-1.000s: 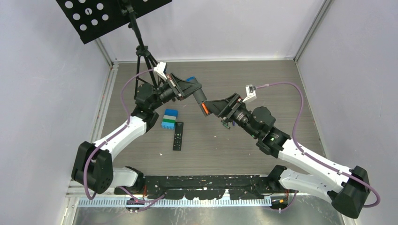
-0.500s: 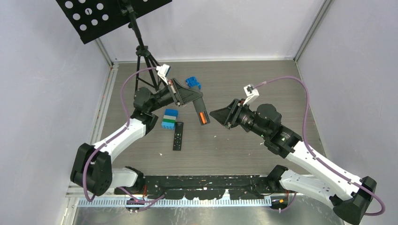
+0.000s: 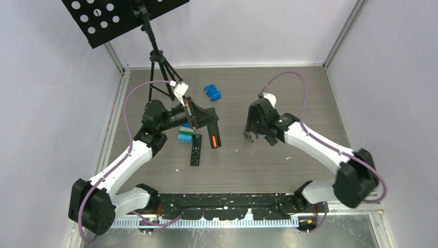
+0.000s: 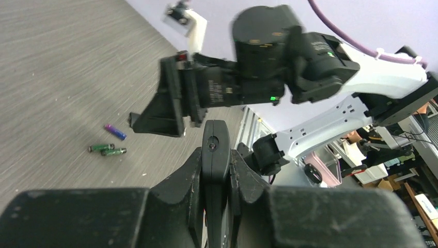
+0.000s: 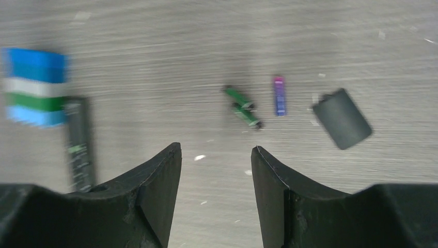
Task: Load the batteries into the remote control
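Pointing, remote (image 4: pixel 215 147): long axis running far-to-near, free end facing the arm bases.
Left fingers (image 4: pixel 188 178): clamping remote.
Right fingers (image 5: pixel 155 191): hanging partly apart, empty.

Tripod (image 3: pixel 157 64): black, carries perforated panel (image 3: pixel 119 15).
Toy car (image 3: pixel 212 92): 1, blue, near tripod.
Block stack (image 3: pixel 186 131): blue, white, green layers.

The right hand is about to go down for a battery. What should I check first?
1. Right hand open and empty: ok.
2. Green batteries and purple battery loose on the table near it: ok.
3. Green pair apart enough to take one alone: cannot tell, they lie very close.
4. Left hand shut on the remote: ok.
5. Free slot in that remote: cannot tell.
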Controlling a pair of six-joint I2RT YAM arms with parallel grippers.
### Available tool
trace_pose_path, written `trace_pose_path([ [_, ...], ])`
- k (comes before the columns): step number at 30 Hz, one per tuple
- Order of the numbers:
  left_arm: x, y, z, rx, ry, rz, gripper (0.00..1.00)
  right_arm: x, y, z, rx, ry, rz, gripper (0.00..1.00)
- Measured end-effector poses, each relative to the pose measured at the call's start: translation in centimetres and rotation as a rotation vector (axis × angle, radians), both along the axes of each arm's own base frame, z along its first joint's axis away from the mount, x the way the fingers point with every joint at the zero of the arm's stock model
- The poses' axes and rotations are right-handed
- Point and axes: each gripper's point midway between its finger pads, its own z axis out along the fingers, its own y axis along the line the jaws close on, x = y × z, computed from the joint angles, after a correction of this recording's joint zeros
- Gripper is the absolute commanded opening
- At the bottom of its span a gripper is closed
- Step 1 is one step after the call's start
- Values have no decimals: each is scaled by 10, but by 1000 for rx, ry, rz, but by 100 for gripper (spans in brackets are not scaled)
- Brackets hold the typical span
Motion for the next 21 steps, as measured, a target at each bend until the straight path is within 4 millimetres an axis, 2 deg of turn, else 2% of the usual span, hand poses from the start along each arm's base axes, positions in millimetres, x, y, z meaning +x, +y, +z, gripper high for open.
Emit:
trace_pose_path([
  [3,1,0,-16,33,27,0,0,10,-25,-51,-145,128,-65,54],
  [7,4,-1,-31,62,61,-2,0,21,-49,-87,-265,224,-114,47],
  [12,9,-4,-43,78,95,-4,0,33,-59,-107,-319,272,-122,41],
  [18,11,-5,-49,85,112,-9,0,33,-55,-123,-331,311,-68,40],
  [21,13,-6,-52,89,119,-9,0,32,-53,-127,-331,324,-47,36],
])
